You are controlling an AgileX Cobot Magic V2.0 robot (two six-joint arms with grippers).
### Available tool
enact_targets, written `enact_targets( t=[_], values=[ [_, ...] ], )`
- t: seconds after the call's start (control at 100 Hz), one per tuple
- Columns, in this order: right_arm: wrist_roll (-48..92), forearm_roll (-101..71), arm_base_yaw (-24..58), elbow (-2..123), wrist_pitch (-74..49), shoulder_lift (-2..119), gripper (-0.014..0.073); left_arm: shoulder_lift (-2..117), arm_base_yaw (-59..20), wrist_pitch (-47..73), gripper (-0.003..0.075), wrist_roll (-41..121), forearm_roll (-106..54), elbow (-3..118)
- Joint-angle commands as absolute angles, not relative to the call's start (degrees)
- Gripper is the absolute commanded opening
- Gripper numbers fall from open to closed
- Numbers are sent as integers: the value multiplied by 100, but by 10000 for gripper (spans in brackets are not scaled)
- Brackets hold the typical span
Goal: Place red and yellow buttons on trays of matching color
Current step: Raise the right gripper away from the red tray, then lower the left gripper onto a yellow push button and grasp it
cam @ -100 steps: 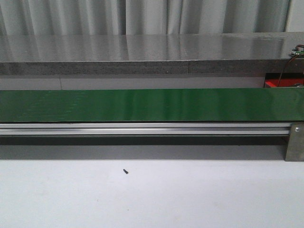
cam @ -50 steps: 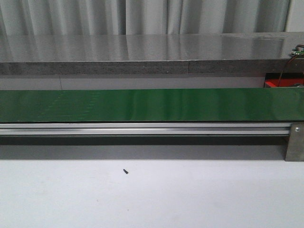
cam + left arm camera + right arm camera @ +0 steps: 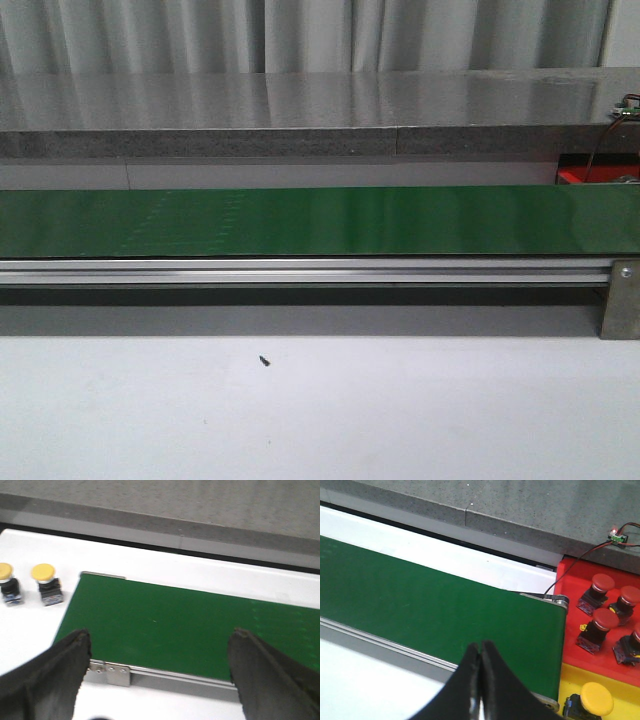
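Faint dotted marks on the belt (image 3: 320,222) have drifted rightward; the left gripper has moved and opened. Two yellow buttons (image 3: 45,584) sit off the belt's end, ahead and to the left of the wide-open left gripper (image 3: 160,670). Red buttons (image 3: 602,622) fill the red tray (image 3: 570,580); one yellow button (image 3: 596,699) sits on the yellow tray (image 3: 630,700). Right gripper (image 3: 480,680) is closed, empty.

Two yellow buttons (image 3: 42,582) stand upright side by side on the white desk (image 3: 25,625), just off one end of the green conveyor belt (image 3: 165,625). Each has a yellow mushroom cap on a dark body. At the opposite belt end, the red tray (image 3: 572,585) holds four red buttons (image 3: 600,622), each red-capped on a dark base, grouped closely. The adjoining yellow tray (image 3: 567,685) holds one yellow-capped button (image 3: 592,700) on a dark base.
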State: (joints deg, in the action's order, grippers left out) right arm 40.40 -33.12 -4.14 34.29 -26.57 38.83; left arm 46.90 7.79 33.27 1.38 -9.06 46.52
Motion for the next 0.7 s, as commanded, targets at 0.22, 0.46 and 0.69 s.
enact_targets(
  t=[0.22, 0.46, 0.69],
  values=[
    [4086, -3427, -428, 3575, -2338, 3868, -68, 7006, 2072, 3335, 554, 44, -840, 6884],
    [4086, -3427, -428, 3575, -2338, 3868, -68, 8868, 2203, 4144, 507, 68, -572, 8435],
    [4086, -3427, -428, 3575, -2338, 3868, -68, 10233, 2203, 4572, 501, 68, -158, 9444]
  ],
)
